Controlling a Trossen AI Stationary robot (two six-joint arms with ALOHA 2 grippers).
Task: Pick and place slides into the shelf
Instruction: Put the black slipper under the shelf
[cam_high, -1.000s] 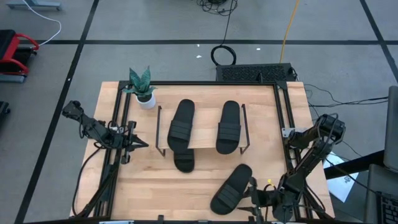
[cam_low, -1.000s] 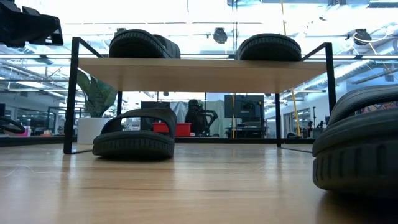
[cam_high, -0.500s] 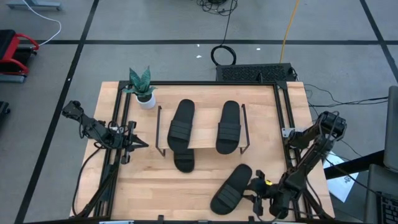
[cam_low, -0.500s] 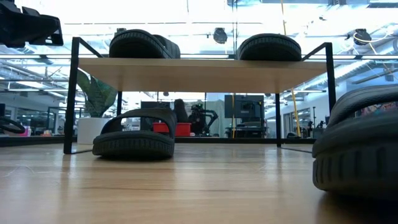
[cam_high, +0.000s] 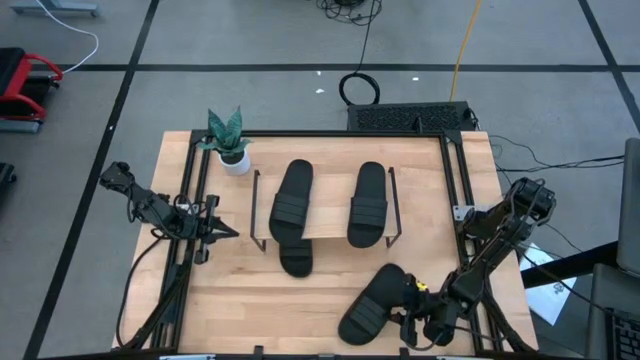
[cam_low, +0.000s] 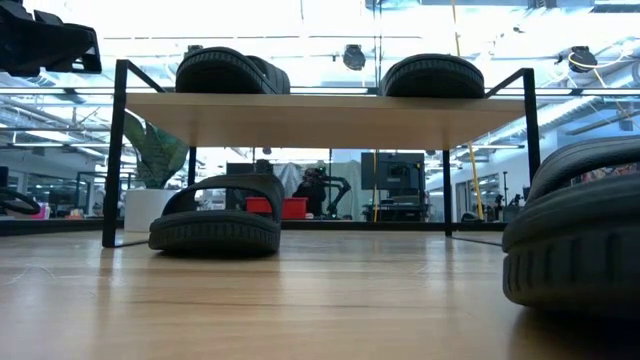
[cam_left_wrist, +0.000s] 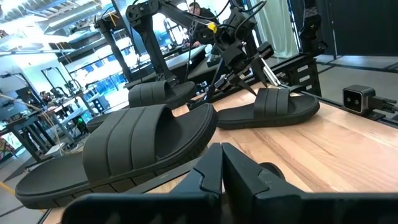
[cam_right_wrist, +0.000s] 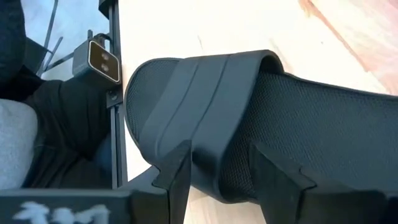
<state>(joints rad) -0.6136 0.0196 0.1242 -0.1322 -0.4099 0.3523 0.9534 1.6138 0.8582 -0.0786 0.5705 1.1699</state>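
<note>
Two black slides (cam_high: 291, 200) (cam_high: 368, 204) lie side by side on the wood top of the shelf (cam_high: 324, 228). A third slide (cam_high: 296, 258) rests on the table under the shelf, one end poking out toward the near edge. The fourth slide (cam_high: 372, 303) lies slantwise on the table near the right near corner. My right gripper (cam_high: 410, 312) is open at that slide's right side, and in the right wrist view its fingers (cam_right_wrist: 180, 168) stand in front of the strap (cam_right_wrist: 205, 106). My left gripper (cam_high: 225, 232) is shut and waits left of the shelf. My right gripper comes low from the table's right at the strap side (cam_right_wrist: 214, 158) of the fourth slide, which lies flat on the table. Its open fingers stand to either side of the strap's end. I cannot tell whether they touch it.
A small potted plant (cam_high: 228, 140) stands at the far left corner, beside the shelf's left frame. Black rails (cam_high: 190, 210) (cam_high: 462, 200) run along both table sides. Bare wood (cam_high: 250, 300) lies between the shelf and the near edge.
My right gripper has moved a short way down and toward the table's far side, closing in on the fourth slide. The slides and the left arm have kept still.
</note>
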